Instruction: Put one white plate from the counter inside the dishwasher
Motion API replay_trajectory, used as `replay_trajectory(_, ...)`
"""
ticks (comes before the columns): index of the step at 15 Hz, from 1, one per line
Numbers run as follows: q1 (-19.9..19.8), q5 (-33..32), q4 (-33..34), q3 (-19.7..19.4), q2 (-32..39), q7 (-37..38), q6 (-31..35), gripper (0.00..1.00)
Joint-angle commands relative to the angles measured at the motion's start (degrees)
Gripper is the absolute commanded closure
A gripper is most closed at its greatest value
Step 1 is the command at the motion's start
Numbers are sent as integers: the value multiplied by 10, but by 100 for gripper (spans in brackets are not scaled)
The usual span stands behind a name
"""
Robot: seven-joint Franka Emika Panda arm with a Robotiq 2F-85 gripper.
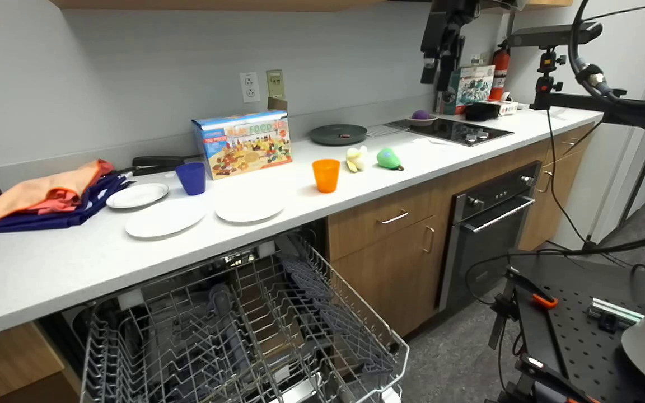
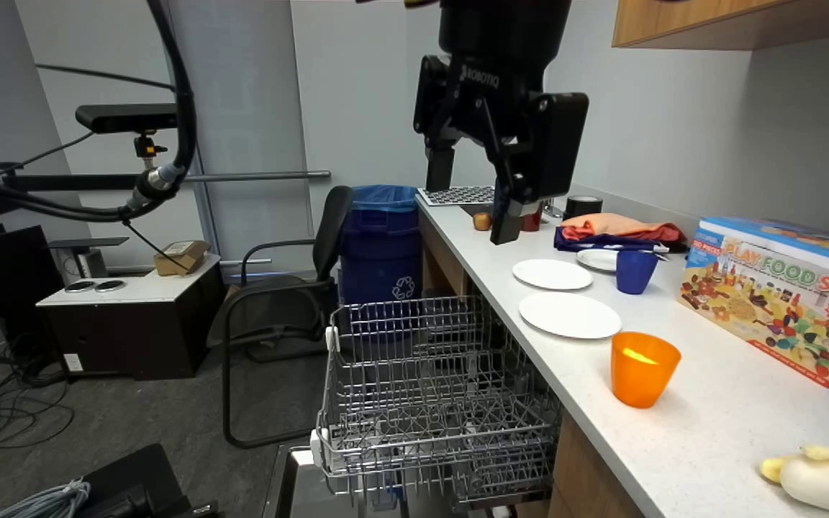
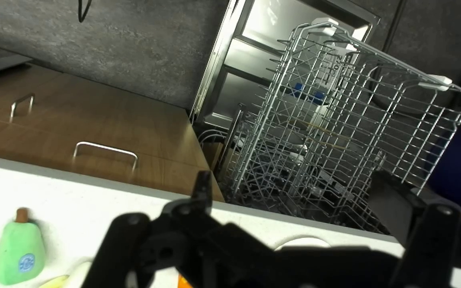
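Counter (image 1: 76, 257) with plates (image 1: 166, 217), possibly red cup (image 2: 532, 221)

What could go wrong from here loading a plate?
1. The white plates lie flat on the counter, so the open end effector may struggle to get under a rim and could push one off the edge.
2. The orange cup stands near one of the plates and might get knocked over.
3. The pulled-out dishwasher rack is thin wire all over, which could snag a plate being lowered in.
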Motion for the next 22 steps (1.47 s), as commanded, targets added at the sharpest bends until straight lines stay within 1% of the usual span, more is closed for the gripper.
replay_trajectory(1, -16, 6, -3, 13, 1, -14, 17, 0)
replay_trajectory(6, -17, 1, -3, 15, 1, -16, 25, 0)
replay_trajectory(13, -18, -31, 7, 15, 6, -34, -5, 0)
replay_trajectory(15, -16, -31, 4, 14, 5, -39, 2, 0)
replay_trajectory(16, 0, -6, 94, 13, 87, -27, -3, 0)
replay_trajectory(17, -16, -19, 8, 17, 10, -25, 9, 0)
replay_trajectory(20, -14, -13, 62, 23, 60, -24, 9, 0)
replay_trajectory(22, -14, -13, 75, 26, 79, -24, 9, 0)
